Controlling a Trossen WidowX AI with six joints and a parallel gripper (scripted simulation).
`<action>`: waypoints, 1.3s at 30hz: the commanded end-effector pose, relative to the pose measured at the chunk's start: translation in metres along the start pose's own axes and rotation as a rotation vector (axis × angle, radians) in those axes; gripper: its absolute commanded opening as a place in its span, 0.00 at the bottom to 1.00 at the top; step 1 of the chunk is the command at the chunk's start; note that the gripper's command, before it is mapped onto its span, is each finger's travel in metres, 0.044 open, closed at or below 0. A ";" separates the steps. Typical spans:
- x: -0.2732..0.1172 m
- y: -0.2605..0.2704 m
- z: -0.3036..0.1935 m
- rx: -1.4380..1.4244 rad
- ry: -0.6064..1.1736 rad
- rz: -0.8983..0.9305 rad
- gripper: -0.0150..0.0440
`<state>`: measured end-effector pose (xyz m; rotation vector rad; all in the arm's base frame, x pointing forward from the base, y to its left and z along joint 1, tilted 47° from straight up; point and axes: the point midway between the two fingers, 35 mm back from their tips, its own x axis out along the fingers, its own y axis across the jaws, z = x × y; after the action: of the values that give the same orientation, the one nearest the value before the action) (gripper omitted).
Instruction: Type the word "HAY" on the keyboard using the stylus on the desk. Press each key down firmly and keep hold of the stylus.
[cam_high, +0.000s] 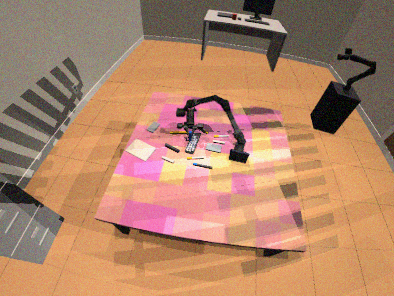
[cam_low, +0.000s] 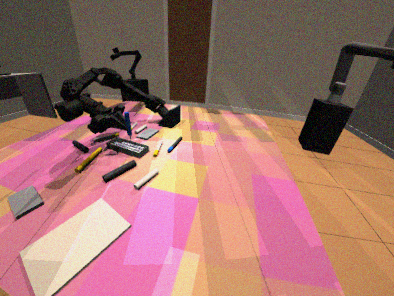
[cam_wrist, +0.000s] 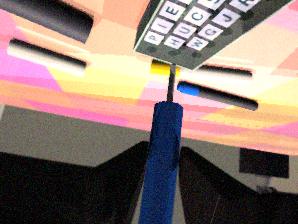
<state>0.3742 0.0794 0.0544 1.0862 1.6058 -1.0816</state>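
Observation:
The keyboard is a dark block with white letter keys. In the wrist view P, I and E show in one row, H, U and C in another, W, G and J in a third. My gripper is shut on the blue stylus, which also shows upright in the exterior view. In the wrist view its thin dark tip shows just outside the keyboard's near edge, below the H and W keys. The tip's height above the keyboard cannot be told.
A black cylinder and a white one lie near the keyboard. A blue-ended black pen, a yellow pen, grey blocks and a cream pad lie around.

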 end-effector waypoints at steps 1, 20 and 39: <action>-0.013 -0.006 0.006 0.055 0.007 0.069 0.25; -0.050 -0.020 0.019 0.176 0.013 0.276 0.25; -0.042 -0.021 0.032 0.176 0.013 0.276 0.25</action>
<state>0.3718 0.0375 0.0952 1.3914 1.3291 -1.0429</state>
